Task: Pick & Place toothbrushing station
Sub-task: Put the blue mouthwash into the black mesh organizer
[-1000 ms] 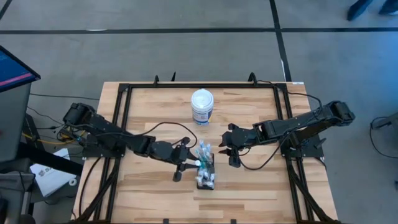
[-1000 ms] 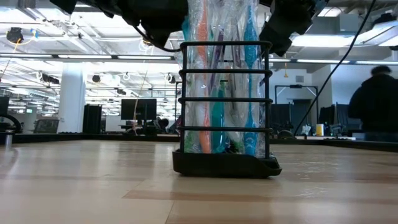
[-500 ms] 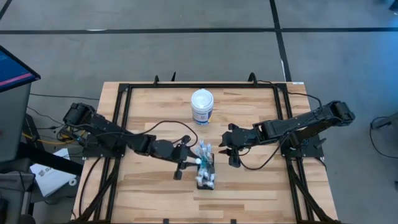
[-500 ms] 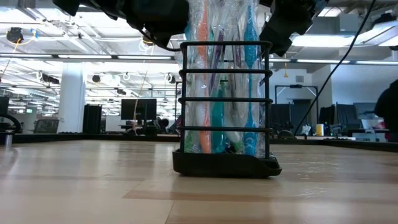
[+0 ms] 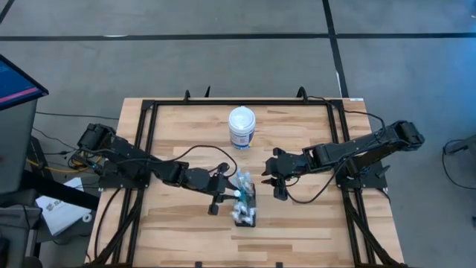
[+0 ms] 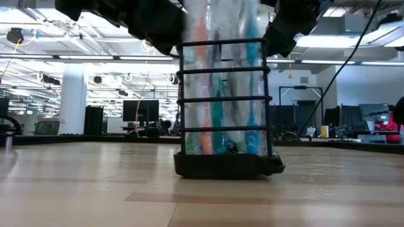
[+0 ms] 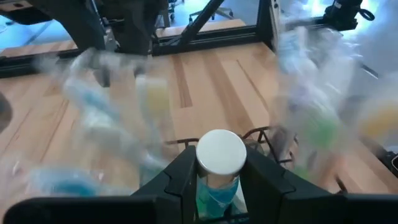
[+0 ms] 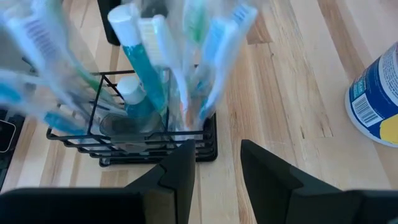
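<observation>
Near the middle of the desk (image 5: 297,223), toward its front edge, stands the black wire holder (image 5: 246,206), upright and packed with wrapped toothbrushes (image 6: 218,75) and a tube with a white cap (image 7: 220,151). From the low camera the holder's base (image 6: 224,165) sits on the wood, and the brushes rise above its top rail.

At the holder's left side is the left gripper (image 5: 225,195). Its own camera shows the two dark fingers (image 7: 180,180) closed around the white-capped tube that stands in the rack, one finger on each side of it. The brushes around it are blurred.

On the other side, just behind and to the right of the holder, hangs the right gripper (image 5: 277,181). Its fingers (image 8: 180,167) stand apart with bare wood between them, holding nothing, and they are close to the rack but not touching it.

Farther back, well apart from the holder, a white tub with a blue label (image 5: 242,126) stands on the desk. A black frame (image 5: 149,134) runs around the desk's edges.
</observation>
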